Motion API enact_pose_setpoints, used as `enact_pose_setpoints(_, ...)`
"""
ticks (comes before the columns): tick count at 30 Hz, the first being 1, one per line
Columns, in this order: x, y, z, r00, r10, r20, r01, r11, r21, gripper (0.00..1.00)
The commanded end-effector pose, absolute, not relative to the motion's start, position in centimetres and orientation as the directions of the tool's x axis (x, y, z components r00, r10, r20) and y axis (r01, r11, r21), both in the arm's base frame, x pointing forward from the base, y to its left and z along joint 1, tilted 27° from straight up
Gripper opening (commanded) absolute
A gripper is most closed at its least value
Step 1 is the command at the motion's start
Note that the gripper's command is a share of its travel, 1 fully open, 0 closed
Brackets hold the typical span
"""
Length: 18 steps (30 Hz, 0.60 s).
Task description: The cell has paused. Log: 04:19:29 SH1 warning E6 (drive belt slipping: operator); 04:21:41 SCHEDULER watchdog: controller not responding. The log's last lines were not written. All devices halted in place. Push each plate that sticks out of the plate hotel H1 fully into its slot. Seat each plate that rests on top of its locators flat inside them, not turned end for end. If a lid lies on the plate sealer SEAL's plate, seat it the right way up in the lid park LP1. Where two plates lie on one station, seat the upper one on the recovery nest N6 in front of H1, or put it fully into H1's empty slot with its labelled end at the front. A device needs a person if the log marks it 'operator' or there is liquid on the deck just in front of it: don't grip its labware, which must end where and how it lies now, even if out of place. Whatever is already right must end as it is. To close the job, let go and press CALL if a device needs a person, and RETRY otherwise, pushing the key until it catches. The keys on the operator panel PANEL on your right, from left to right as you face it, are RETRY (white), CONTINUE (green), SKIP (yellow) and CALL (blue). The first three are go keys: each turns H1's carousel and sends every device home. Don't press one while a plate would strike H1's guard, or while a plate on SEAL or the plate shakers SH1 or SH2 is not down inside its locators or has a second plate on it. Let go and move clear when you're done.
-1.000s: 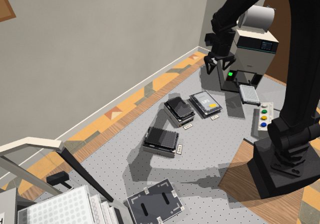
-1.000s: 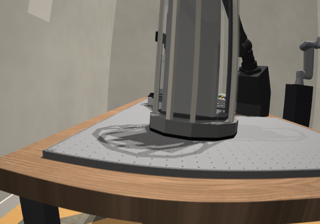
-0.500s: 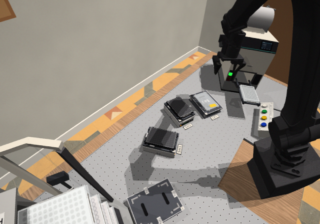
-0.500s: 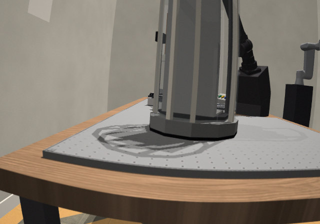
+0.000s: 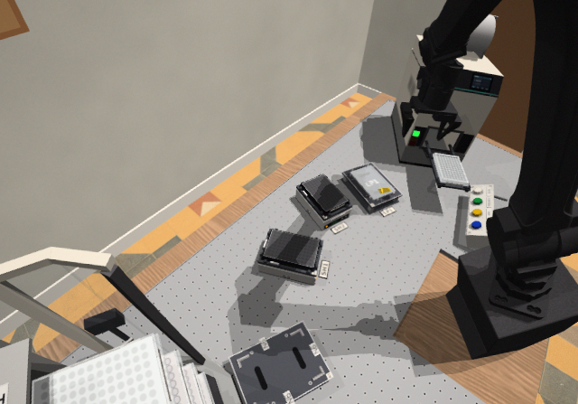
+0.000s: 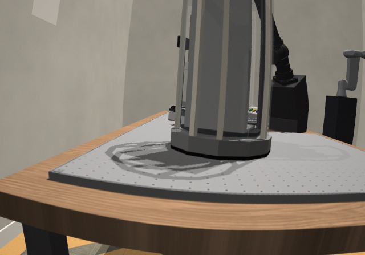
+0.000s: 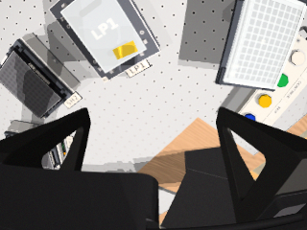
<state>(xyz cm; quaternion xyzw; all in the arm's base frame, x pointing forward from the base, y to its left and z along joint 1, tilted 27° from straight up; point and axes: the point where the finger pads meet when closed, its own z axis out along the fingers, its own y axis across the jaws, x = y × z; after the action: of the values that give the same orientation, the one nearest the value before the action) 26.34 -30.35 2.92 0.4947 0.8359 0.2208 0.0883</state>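
The claw [image 5: 440,139] is seen at the upper right of the top view, hanging high above the sealer's tray with its fingers spread wide and nothing held between them. That spread is judged to be kept so a plate's short sides can be straddled from above.

A white well plate [image 5: 450,170] lies on the sealer SEAL [image 5: 480,92], at the right of the top view. In the wrist view the same plate [image 7: 264,34] fills the upper right, ahead of and beside the right finger [image 7: 252,153], well apart from it. Whether it sits down inside its locators cannot be told.

The lid park LP1 [image 5: 372,186] is seen at centre right, with a pale lid and a yellow tag on it. 2 dark plates are carried by the shakers: SH2's plate [image 5: 324,192] looks skewed on its base, while SH1's plate [image 5: 292,247] lies nearly square. SH1 is marked for a person, so its plate is to be left alone.

The recovery nest N6 [image 5: 280,364] lies bare at the lower centre, beside the hotel H1 [image 5: 107,376]. The 4 keys of PANEL [image 5: 476,211] stand at the right edge.
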Motion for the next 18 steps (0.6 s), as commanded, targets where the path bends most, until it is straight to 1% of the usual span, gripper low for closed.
enact_pose_setpoints(1,24.9,-31.0,2.0,-0.498,0.865,0.060,0.785,0.421,0.454,1.00)
enact_pose_setpoints(4,24.7,-31.3,2.6,-0.499,0.866,0.040,0.781,0.429,0.455,1.00)
enact_pose_setpoints(18,20.4,-31.5,-0.1,-0.498,0.865,0.062,0.785,0.420,0.454,1.00)
